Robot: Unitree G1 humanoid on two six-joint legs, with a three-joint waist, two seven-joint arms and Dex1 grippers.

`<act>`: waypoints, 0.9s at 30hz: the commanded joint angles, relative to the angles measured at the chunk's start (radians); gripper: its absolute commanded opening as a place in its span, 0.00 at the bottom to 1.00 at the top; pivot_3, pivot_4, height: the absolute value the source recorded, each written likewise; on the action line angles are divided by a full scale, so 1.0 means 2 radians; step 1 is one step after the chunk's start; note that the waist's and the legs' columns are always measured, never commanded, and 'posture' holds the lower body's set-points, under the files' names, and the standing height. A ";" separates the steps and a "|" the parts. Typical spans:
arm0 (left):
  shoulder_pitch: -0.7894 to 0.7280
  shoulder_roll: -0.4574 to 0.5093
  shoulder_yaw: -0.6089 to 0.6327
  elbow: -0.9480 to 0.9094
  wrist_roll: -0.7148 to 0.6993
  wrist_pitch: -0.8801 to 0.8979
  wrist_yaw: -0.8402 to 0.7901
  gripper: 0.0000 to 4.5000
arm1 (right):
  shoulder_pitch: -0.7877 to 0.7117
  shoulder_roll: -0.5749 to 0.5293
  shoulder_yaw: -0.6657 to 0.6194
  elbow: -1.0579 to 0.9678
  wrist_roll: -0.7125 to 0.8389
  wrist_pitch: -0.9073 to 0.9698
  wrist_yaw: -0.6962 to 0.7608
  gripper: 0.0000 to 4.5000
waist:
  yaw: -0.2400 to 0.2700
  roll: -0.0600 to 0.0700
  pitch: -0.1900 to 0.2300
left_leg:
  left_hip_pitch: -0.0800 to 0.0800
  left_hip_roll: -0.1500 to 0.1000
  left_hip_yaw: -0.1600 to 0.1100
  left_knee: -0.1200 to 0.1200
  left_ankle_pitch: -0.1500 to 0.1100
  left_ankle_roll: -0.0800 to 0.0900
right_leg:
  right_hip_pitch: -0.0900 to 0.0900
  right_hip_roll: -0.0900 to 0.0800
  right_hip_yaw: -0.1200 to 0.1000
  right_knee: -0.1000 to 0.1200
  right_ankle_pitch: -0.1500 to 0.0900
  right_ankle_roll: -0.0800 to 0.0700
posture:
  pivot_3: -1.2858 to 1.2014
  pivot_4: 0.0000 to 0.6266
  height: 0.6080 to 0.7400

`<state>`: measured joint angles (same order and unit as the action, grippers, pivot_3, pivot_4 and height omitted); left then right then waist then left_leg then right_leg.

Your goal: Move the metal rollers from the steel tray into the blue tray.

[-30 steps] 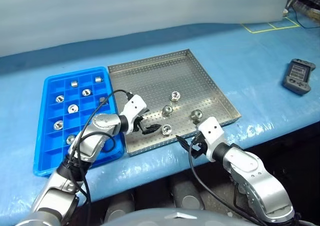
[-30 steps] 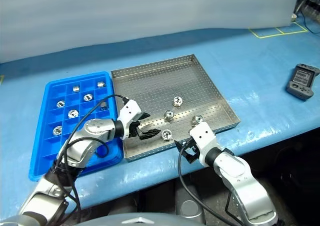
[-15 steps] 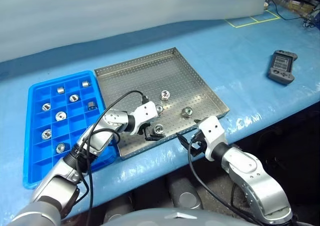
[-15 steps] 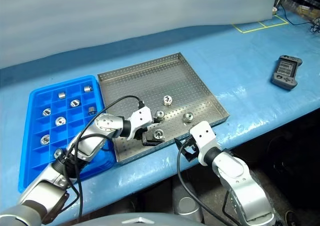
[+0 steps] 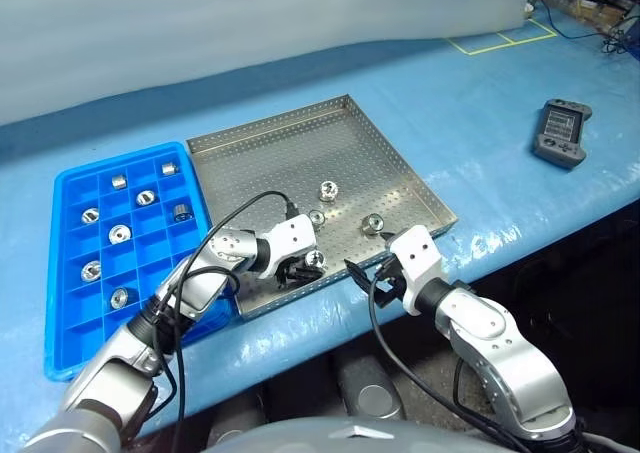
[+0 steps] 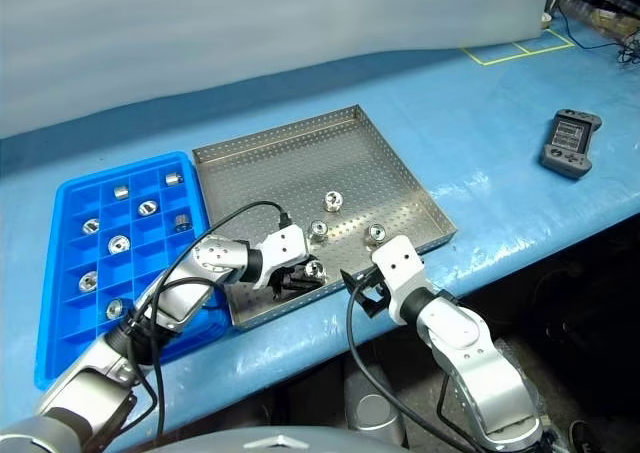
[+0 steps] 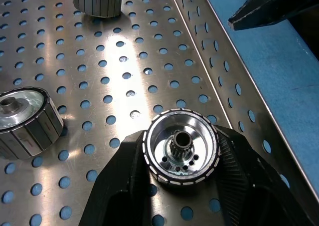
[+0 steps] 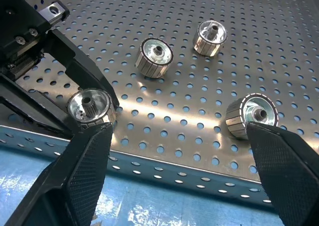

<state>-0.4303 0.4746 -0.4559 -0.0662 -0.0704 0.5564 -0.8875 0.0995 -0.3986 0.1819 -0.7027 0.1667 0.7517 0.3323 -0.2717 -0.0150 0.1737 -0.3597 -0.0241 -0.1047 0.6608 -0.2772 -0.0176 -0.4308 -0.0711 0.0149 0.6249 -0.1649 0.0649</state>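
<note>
Left pincer (image 7: 179, 186) is down inside the big shallow square steel tray (image 5: 270, 153) with the perforated floor, near the tray's front rim, and its two black fingers (image 7: 124, 181) are snug on either side of one small shiny metal roller (image 7: 181, 147), a little silver cylinder with a hub in the middle. The roller sits flat on the tray floor, hole facing up, clamped between the pads.

Right pincer (image 8: 184, 166) hangs just outside the tray's front edge, over the blue-covered tabletop (image 5: 500, 123), fingers spread wide with nothing between them. From its wrist view you can see the left one's grip pretty clearly.

Three other rollers are loose in the steel tray: one just beside the gripped one (image 5: 317, 216), one a bit further back (image 5: 328, 189), and one off toward the right rim (image 5: 373, 223). None of them touch each other.

Bright blue plastic tray (image 5: 60, 313) with the grid of square compartments sits right up against the left side of the steel tray. It has eight rollers in it, each in its own compartment, e.g. (image 5: 119, 233) and (image 5: 146, 198).

Dark grey handheld controller (image 5: 561, 133) lies on the tabletop well off to the right.
</note>
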 commanded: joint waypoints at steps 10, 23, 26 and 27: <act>0.103 -0.082 0.286 -0.227 -0.024 0.122 0.261 0.38 | -0.082 0.018 0.051 0.024 0.020 -0.013 0.045 1.00 | 0.030 0.000 0.000 | 0.000 0.000 0.000 0.000 0.000 0.000 | 0.000 0.000 0.000 0.000 0.001 0.002 | 0.46 0.24 1.00; 0.288 -0.134 0.427 -0.441 -0.019 0.265 0.372 0.38 | -0.199 0.033 0.128 0.132 0.024 -0.076 0.150 1.00 | 0.122 -0.001 0.001 | 0.000 0.000 -0.002 0.000 0.000 0.000 | 0.000 0.000 -0.001 0.000 0.001 0.002 | 0.56 0.24 1.00; 0.323 -0.160 0.434 -0.455 -0.017 0.268 0.389 0.38 | -0.214 0.043 0.137 0.150 0.024 -0.089 0.161 1.00 | 0.135 -0.001 0.000 | 0.000 0.000 -0.003 0.000 0.000 -0.001 | 0.001 0.000 -0.002 0.000 0.000 -0.001 | 0.58 0.24 1.00; 0.331 -0.167 0.437 -0.456 -0.017 0.267 0.394 0.38 | -0.216 0.046 0.139 0.154 0.024 -0.092 0.164 1.00 | 0.137 -0.001 0.000 | 0.000 0.000 -0.003 0.000 0.000 -0.001 | 0.001 0.000 -0.003 0.000 0.000 -0.001 | 0.58 0.24 1.00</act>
<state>0.2309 0.1476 0.4032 -0.9186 -0.1160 1.0967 -0.1165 -0.3163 -0.3115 0.4637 -0.3882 0.2102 0.5974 0.6476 0.0028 -0.0176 0.1745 -0.3594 -0.0243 -0.1107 0.6615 -0.2766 -0.0191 -0.4290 -0.0709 0.0095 0.6249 -0.1656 0.0626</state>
